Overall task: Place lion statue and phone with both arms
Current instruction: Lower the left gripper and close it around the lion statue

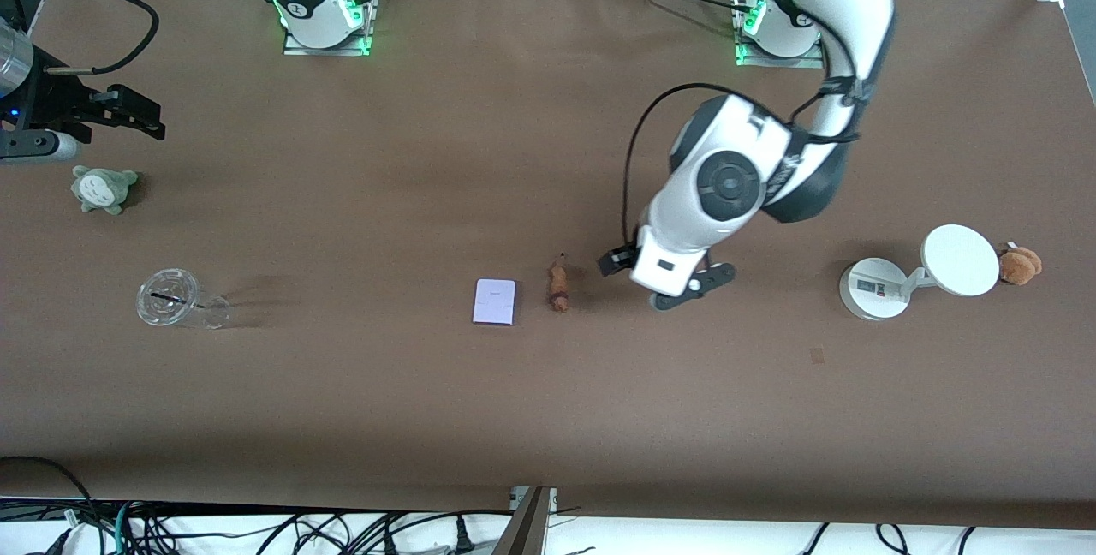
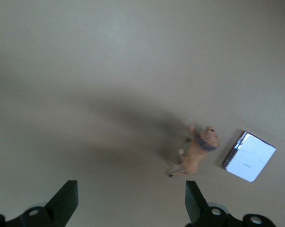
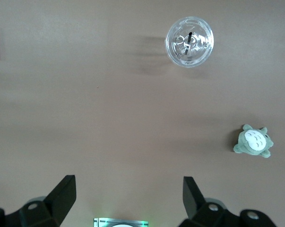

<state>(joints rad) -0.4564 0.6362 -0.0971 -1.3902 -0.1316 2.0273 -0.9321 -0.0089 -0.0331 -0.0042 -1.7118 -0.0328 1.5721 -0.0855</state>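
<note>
- The lion statue (image 1: 559, 287) lies on the brown table (image 1: 428, 401) near its middle, just beside the phone (image 1: 495, 301) and toward the left arm's end from it; the two are close but apart.
- In the left wrist view the lion statue (image 2: 196, 151) shows its mane, legs and thin dark tail tip, with the phone (image 2: 250, 156) beside its head (a dark edge shows along one side of the phone).
- The phone is flat on the table, pale lavender-white.
- The left gripper (image 1: 666, 281) is well up over bare table just beside the lion statue, toward the left arm's end; its fingers (image 2: 65, 202) are spread wide with nothing between them.
- The right gripper (image 1: 128, 114) is up over the right arm's end of the table, above a small grey-green plush (image 1: 103, 188); its fingers (image 3: 62, 196) are spread apart and hold nothing, and that arm waits.
- A clear plastic cup with a straw (image 1: 175, 301) lies nearer to the front camera than the grey-green plush.
- At the left arm's end stands a white stand with a round disc (image 1: 920, 272), and a fluffy brown plush (image 1: 1020, 265) sits just beside the disc.
</note>
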